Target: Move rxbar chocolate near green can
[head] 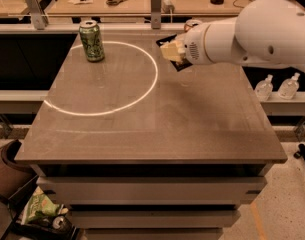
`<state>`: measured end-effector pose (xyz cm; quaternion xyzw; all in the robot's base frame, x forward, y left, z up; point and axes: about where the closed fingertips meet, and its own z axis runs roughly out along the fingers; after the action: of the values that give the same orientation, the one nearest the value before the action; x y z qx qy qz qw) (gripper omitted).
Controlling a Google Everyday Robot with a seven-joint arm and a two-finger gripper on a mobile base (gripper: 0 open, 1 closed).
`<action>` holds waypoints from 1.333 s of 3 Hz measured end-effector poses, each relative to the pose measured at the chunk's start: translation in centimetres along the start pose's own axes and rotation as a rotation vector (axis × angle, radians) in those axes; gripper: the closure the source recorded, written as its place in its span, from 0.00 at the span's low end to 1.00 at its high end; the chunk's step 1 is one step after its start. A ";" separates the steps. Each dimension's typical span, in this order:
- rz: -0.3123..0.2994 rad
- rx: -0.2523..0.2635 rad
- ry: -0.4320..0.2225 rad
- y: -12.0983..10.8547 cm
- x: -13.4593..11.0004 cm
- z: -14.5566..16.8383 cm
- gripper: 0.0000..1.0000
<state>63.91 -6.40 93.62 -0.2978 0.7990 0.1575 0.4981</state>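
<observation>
The green can (92,40) stands upright at the far left of the table (157,129), just inside the white circle's rim. My gripper (172,51) is raised above the table's far right part, shut on the rxbar chocolate (168,42), a black wrapper held lifted off the surface. Only the bar's dark edges show around the pale fingers (169,50). The white arm (257,29) reaches in from the right. The bar is well to the right of the green can.
The orange-brown can (192,23) stands at the far right, mostly hidden behind the arm. A white circle (152,79) is marked on the tabletop. Two clear bottles (277,86) stand on a ledge to the right. A back bench holds scissors (119,0).
</observation>
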 end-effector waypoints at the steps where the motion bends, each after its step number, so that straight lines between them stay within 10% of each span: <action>1: -0.051 -0.055 -0.029 1.0 -3.5 2.0 1.00; 4: -0.104 -0.046 -0.055 2.2 -6.3 13.2 1.00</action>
<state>73.91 4.55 93.15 -0.3459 0.7646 0.1578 0.5205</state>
